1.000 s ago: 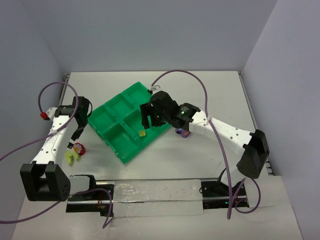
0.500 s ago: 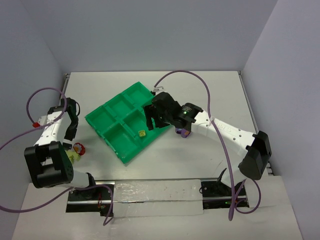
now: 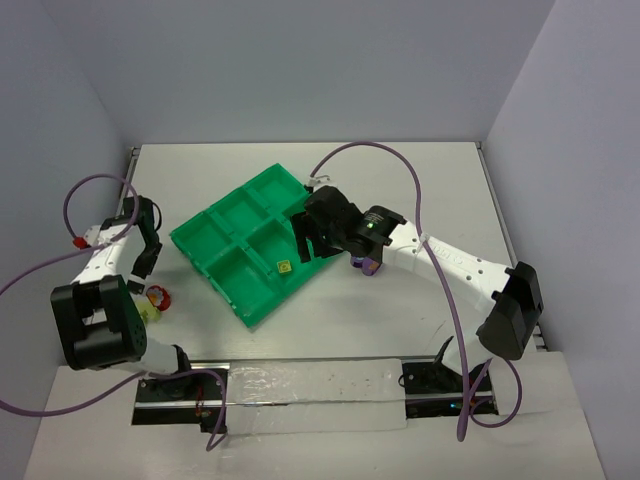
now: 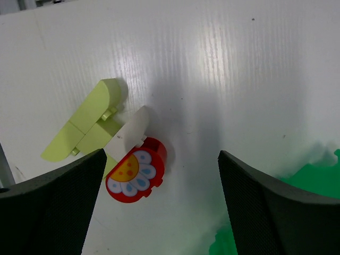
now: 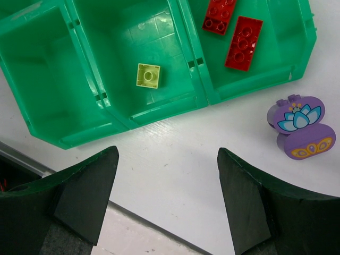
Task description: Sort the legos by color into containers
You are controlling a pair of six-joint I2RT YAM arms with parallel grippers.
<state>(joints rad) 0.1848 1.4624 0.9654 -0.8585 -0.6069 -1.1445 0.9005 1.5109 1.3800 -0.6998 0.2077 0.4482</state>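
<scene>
The left pincer [image 4: 162,204] hung over the white desk [image 4: 228,69] with its jaws spread wide and nothing between them. Just below it lay a loose cluster: a round red plastic brick printed with a flower [image 4: 135,171], touching a pale yellow-green rounded brick pair [image 4: 85,127]. In the left wrist view the red brick sat off-centre, close to the finger on the view's left. The yellow-green pair's long axis ran diagonally away from it.

The right pincer [image 5: 167,191] was likewise spread and empty above the near edge of the bright green plastic compartment tray [image 5: 194,64]. One section held a square yellow-green brick [image 5: 148,75], and its neighbour held two red rectangular bricks [image 5: 243,43]. A purple printed brick stack [image 5: 300,127] stood on the desk just beside the tray.

The left arm was plainly the nearer to the cluster. Its pincer probably needed to shift toward the red brick before closing.
</scene>
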